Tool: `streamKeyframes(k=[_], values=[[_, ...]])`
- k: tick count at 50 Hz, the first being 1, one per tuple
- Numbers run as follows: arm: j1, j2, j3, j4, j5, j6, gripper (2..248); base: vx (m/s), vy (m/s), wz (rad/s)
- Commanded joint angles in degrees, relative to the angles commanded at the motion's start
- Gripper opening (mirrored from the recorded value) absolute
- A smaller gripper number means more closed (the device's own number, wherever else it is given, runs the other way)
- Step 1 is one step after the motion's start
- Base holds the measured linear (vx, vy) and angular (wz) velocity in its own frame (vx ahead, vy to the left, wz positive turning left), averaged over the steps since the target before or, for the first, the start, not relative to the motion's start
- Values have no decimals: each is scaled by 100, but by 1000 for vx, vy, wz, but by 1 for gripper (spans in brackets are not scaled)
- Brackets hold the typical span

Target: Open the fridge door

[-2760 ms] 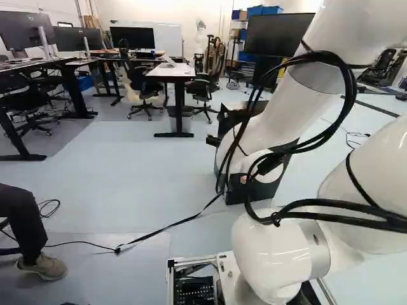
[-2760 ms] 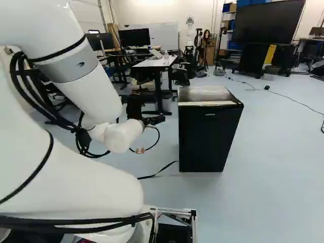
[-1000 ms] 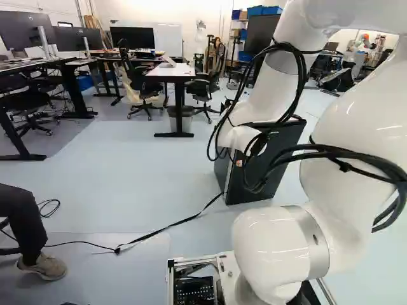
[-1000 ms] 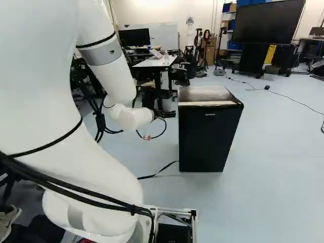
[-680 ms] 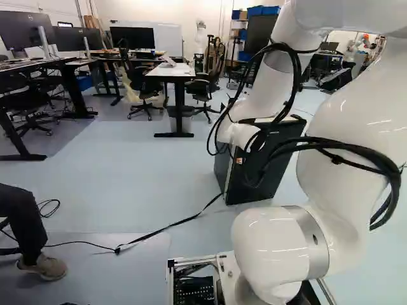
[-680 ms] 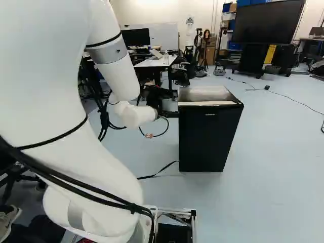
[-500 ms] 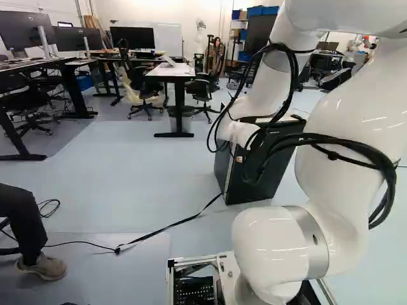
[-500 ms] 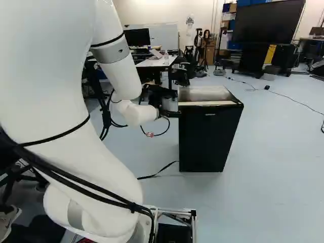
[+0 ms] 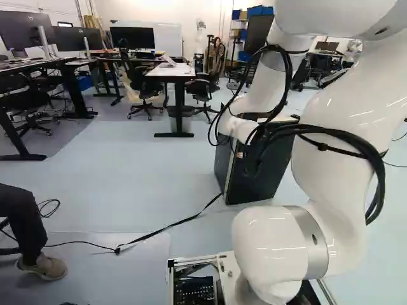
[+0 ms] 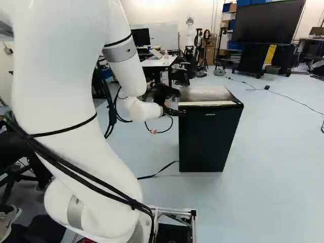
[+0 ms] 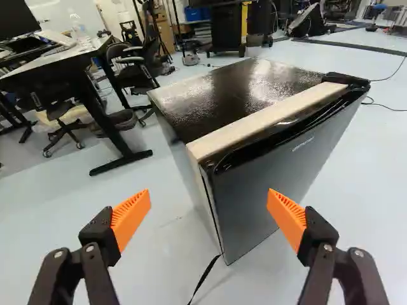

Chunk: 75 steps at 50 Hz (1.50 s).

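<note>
- Your arm is bringing the gripper closer to the fridge than a moment ago; base and fridge are staying put.
- You are facing the fridge, its front door apparently sitting shut.
- You are probably aiming for the fridge's near corner, away from the hinge-like cap, to catch the door's free edge.
- Your gripper is standing wide open near the fridge, its orange pads holding nothing and seemingly touching nothing.
</note>
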Motion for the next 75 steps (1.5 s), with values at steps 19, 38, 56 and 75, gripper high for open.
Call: streamKeyframes(k=[19, 38, 56, 75], values=[[-62, -259, -296, 232, 0, 0, 247, 0, 0, 0], [-16, -340, -389, 598, 0, 0, 247, 0, 0, 0], [187, -267, -304, 1032, 0, 0, 247, 0, 0, 0], [490, -247, -282, 1504, 0, 0, 247, 0, 0, 0]])
